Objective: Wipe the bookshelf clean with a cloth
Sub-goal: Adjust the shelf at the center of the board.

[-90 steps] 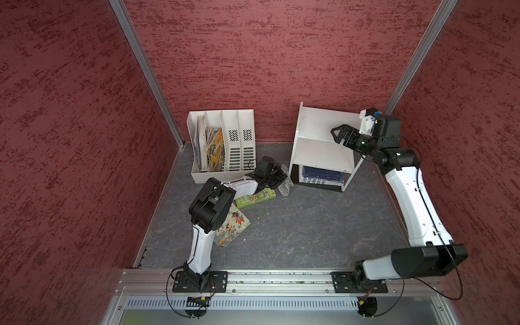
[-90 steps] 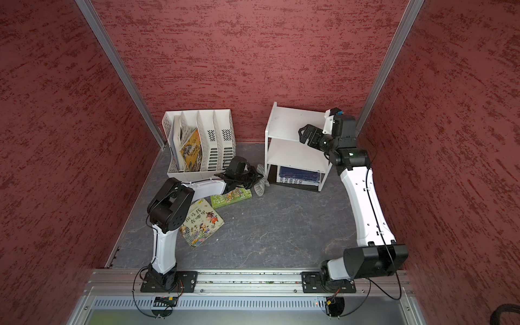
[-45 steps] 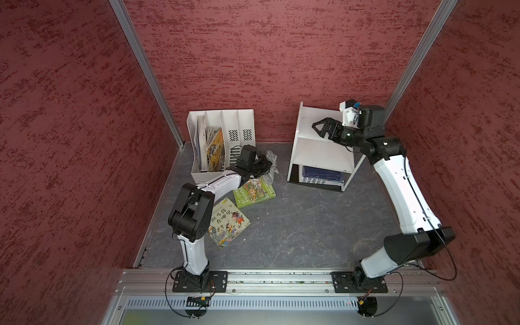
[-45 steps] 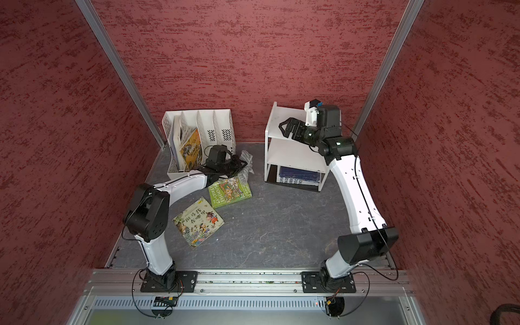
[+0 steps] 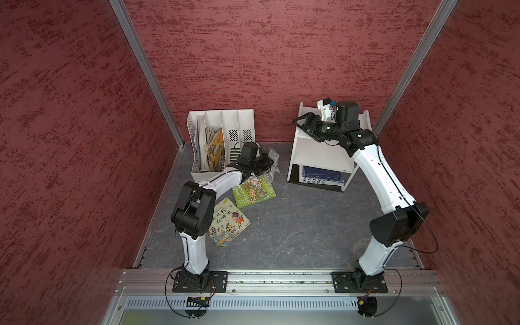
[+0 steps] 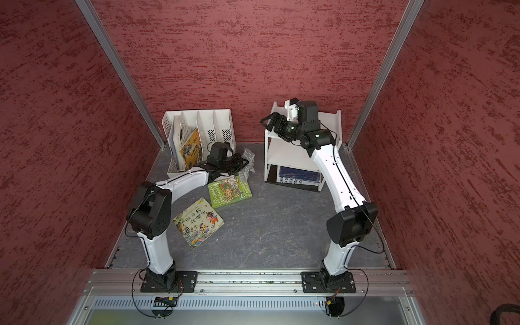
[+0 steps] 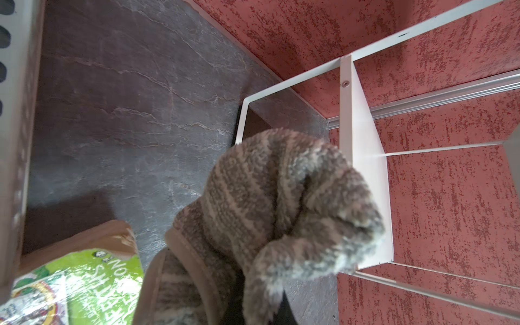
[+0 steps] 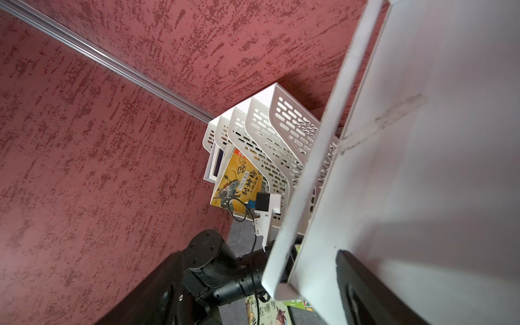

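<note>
Grey tabletop (image 5: 295, 225): my left gripper (image 5: 260, 164), clamping the cloth (image 7: 281, 211), retreated; my right gripper (image 5: 302, 126), jaws wide, reached the bookshelf (image 5: 318, 152), probably bracing it.

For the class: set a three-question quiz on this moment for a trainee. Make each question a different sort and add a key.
1. True or false: the left gripper is shut on the cloth.
2. Multiple choice: the right gripper is A) at the top of the bookshelf, B) inside its bottom tier, C) on the cloth.
3. Short answer: how many books lie flat on the table, outside both racks?
Key: 1 true. 2 A. 3 two: the green book and the picture book.
</note>
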You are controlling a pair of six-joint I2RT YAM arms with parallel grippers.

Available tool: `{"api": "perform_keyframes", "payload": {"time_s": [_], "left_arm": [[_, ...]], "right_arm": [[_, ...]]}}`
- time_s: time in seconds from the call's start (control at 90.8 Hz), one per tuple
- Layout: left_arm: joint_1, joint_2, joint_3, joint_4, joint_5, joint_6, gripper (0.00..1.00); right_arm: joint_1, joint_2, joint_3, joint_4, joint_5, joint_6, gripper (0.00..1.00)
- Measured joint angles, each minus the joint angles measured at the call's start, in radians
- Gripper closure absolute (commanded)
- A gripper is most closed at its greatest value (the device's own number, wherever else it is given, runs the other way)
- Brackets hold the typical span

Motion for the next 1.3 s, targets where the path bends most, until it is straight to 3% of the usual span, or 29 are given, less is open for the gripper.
{"api": "perform_keyframes", "payload": {"time_s": [0.419, 0.87, 1.3], "left_arm": [[0.000, 0.000, 0.000, -0.029, 0.000, 0.029, 1.00], [0.007, -0.009, 0.000, -0.073, -0.001, 0.075, 1.00], [0.039, -0.065, -0.011, -0.079, -0.008, 0.090, 1.00]], "right_arm": [[0.023, 0.076, 0.050, 0.065, -0.119, 0.152, 0.19], [-0.003, 0.081, 0.019, 0.125, -0.256, 0.151, 0.26], [0.006, -0.107, -0.241, 0.200, -0.431, 0.153, 0.26]]}}
